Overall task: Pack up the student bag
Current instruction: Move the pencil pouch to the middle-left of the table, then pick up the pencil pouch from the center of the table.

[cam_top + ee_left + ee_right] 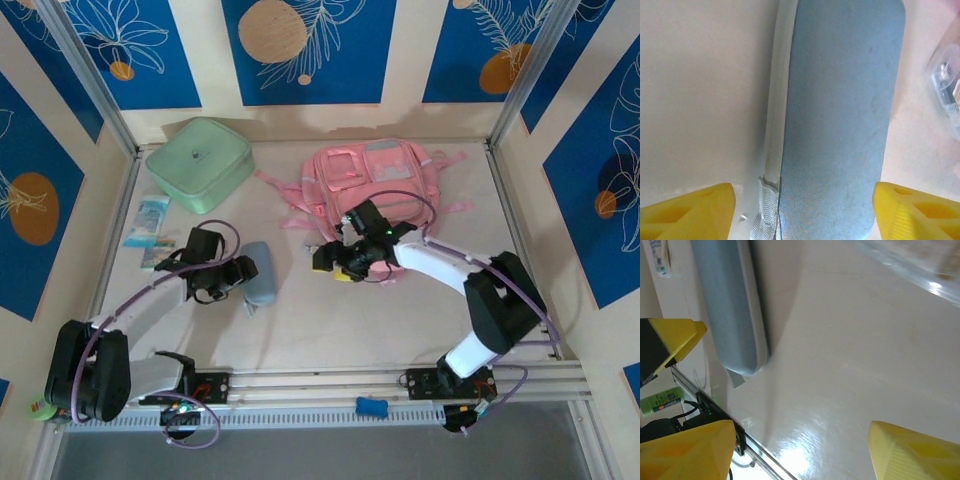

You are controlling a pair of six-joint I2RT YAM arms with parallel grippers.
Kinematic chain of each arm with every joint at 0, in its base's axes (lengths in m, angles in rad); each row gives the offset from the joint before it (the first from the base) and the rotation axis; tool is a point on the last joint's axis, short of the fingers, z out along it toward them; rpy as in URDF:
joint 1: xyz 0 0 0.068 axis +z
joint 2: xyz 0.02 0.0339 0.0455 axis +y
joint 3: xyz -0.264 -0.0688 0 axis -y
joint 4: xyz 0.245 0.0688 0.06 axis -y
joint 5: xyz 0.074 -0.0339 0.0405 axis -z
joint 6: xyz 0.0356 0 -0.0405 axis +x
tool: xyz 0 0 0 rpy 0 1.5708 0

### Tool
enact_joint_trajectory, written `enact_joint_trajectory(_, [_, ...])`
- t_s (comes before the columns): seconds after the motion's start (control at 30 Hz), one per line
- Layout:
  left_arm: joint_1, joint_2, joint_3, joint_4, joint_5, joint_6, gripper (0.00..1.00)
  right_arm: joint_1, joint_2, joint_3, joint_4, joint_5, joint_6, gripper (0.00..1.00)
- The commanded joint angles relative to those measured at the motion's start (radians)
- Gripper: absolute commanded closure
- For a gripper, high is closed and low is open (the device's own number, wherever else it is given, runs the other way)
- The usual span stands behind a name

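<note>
Pale surface [330, 330], blue-patterned walls. Bag [372, 178] lay at far centre: soft, limp, probably light; a strap or the top edge looked the best hold. Left pincer [802, 212] open astride grey-blue case [840, 100]. Right pincer [802, 450] open over bare surface, near bag.

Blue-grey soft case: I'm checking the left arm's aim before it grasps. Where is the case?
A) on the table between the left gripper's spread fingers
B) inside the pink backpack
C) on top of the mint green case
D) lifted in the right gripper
A: in the left wrist view the blue-grey soft case lies on the table, between the spread yellow fingers of the left gripper.
</note>
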Motion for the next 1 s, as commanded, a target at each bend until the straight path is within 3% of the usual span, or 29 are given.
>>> enact_joint_trajectory(0.0, [0.022,0.039,0.023,-0.007,-0.017,0.003,0.33,0.048,0.080,0.073,0.020,-0.025,-0.020,0.32])
enact_joint_trajectory(0.3, [0.027,0.079,-0.068,0.218,0.042,-0.069,0.51,0.130,0.315,0.271,0.056,-0.031,-0.021,0.31])
enact_joint_trajectory(0.47, [0.029,0.140,-0.085,0.269,0.079,-0.065,0.56,0.147,0.419,0.343,0.092,-0.061,0.000,0.31])
enact_joint_trajectory(0.7, [0.029,0.195,-0.128,0.413,0.188,-0.113,0.68,0.158,0.536,0.425,0.100,-0.080,0.016,0.30])
enact_joint_trajectory(0.97, [0.028,0.188,-0.153,0.405,0.217,-0.130,0.75,0.160,0.485,0.388,0.223,-0.184,0.073,0.32])
